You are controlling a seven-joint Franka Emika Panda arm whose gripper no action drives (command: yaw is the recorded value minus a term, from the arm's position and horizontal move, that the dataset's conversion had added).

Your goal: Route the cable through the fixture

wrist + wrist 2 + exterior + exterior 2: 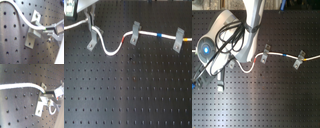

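three fixtures stand in a row on the board (pixel 129 95); the cable (pixel 111 51) runs along them.

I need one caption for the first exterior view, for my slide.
White cable running past three grey clips on a perforated board, end effector at the leftmost clip.

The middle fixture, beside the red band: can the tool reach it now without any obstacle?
Probably yes. The middle fixture stands on open board; only the cable runs past it, and the tool works at the neighbouring clip.
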